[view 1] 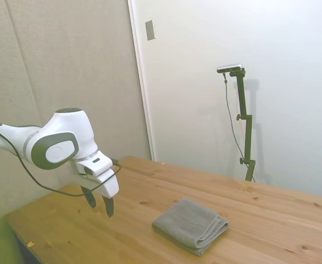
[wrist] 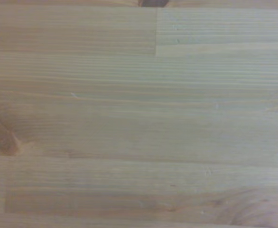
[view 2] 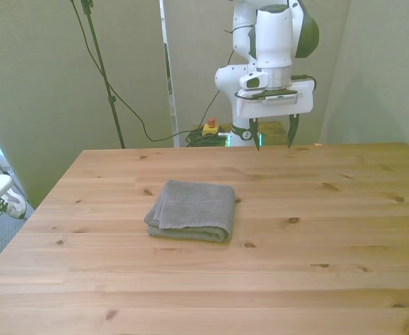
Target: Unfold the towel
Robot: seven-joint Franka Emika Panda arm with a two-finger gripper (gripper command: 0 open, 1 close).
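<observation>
The grey towel (view 1: 190, 225) lies folded into a thick rectangle on the wooden table (view 1: 271, 220). From the front it sits left of the table's middle, the towel (view 2: 191, 209) showing its layered folded edges on the front view's left. My gripper (view 1: 99, 203) hangs open above the table, well clear of the towel, with nothing between its fingers. In the front view the gripper (view 2: 273, 132) is over the far edge of the table, beyond the towel and toward the front view's right. The wrist view shows only bare wood planks (wrist: 139, 114).
A red-and-yellow stop button (view 2: 210, 127) and cables lie behind the table's far edge. A white surface with a shoe (view 2: 9, 204) under it stands off the front view's left.
</observation>
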